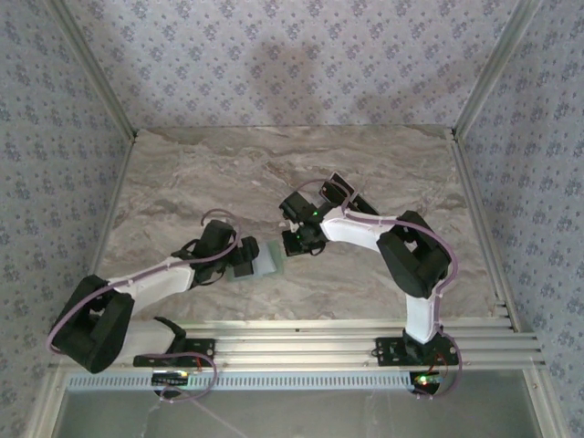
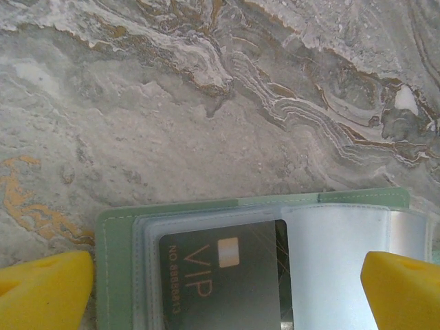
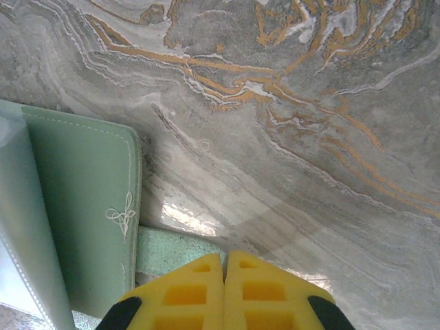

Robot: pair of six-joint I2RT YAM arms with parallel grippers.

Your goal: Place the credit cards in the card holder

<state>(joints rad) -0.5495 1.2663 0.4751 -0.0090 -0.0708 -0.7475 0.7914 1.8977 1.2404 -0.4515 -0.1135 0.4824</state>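
Note:
The sage-green card holder (image 1: 266, 262) lies open on the marble table between both grippers. In the left wrist view its green cover (image 2: 115, 261) frames clear sleeves (image 2: 337, 261), and a black credit card (image 2: 220, 289) with orange "VIP" lettering sits inside the left sleeve. A dark sliver with thin orange lines (image 2: 280, 254) peeks out beside that card. My left gripper (image 2: 223, 292) is open, one yellow fingertip (image 2: 41, 289) off the holder's left edge, the other over its clear sleeves. My right gripper (image 3: 224, 262) is shut, with the holder's closing tab (image 3: 172, 249) running in between its fingertips beside the embroidered cover (image 3: 82, 206).
The marble tabletop (image 1: 274, 164) stretches bare toward the back wall. Aluminium rails (image 1: 319, 342) line the near edge by the arm bases. Patterned walls and slanted frame posts (image 1: 488, 68) close in the sides.

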